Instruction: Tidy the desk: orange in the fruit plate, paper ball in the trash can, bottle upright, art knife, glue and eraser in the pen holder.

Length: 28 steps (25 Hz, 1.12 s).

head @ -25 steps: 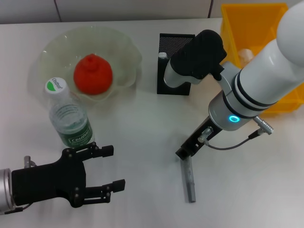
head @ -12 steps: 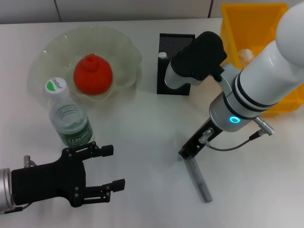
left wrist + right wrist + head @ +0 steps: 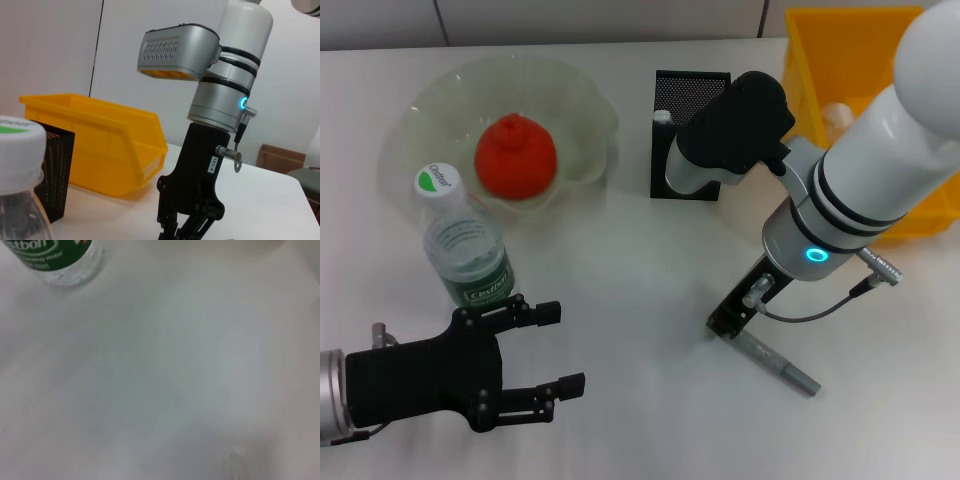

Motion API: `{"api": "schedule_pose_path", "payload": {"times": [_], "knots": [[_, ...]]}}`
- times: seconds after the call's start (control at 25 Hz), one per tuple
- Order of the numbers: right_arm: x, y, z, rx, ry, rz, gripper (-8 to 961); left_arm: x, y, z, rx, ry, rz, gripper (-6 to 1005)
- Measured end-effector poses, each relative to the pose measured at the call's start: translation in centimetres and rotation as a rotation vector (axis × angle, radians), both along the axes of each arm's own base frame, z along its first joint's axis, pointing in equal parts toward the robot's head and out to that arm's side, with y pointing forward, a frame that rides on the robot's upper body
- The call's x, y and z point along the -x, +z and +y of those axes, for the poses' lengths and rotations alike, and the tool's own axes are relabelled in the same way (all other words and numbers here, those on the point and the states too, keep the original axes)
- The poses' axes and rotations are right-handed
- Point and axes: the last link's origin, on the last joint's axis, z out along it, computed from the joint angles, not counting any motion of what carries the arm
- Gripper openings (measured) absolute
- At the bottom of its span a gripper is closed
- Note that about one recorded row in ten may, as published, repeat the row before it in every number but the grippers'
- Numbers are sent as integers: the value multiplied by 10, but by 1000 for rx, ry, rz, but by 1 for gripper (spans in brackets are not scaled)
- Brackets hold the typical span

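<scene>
The orange [image 3: 516, 157] lies in the fruit plate [image 3: 582, 100]. In front of the plate the bottle [image 3: 466, 248] stands upright; its base [image 3: 55, 260] shows in the right wrist view. My right gripper [image 3: 731, 321] points down at the table, closing on one end of the grey art knife [image 3: 780, 365], which lies flat and angles to the front right. The right arm partly covers the pen holder [image 3: 689, 92], where a white cap [image 3: 663, 116], likely the glue, sticks up. The paper ball [image 3: 837, 115] sits in the trash can [image 3: 840, 45]. The eraser is out of view. My left gripper [image 3: 563, 348] waits open at the front left.
The left wrist view looks across the table past the bottle cap [image 3: 15, 145] to the pen holder [image 3: 57, 167], the trash can [image 3: 100, 145] and the right gripper [image 3: 186, 231]. White table surface lies between the two arms.
The art knife has swung about its end at the right gripper, from pointing towards the front edge to pointing front right. The right gripper shifted slightly right. The left arm has not moved.
</scene>
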Motion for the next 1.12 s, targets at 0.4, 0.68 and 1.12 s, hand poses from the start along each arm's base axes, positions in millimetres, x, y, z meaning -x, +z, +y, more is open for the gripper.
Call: {"api": "schedule_pose_path", "payload": {"times": [0.4,0.68,1.12], "knots": [[5,4,-1,-1,35,13,154,0,0,0,-1,4,-4,846],[20,67,14,-234,87,239,140,-1,-1,-1,2,2,-8,846],[32,144,19,-556,380,793,127,-1,-1,-1,0,4,-8,846]]}}
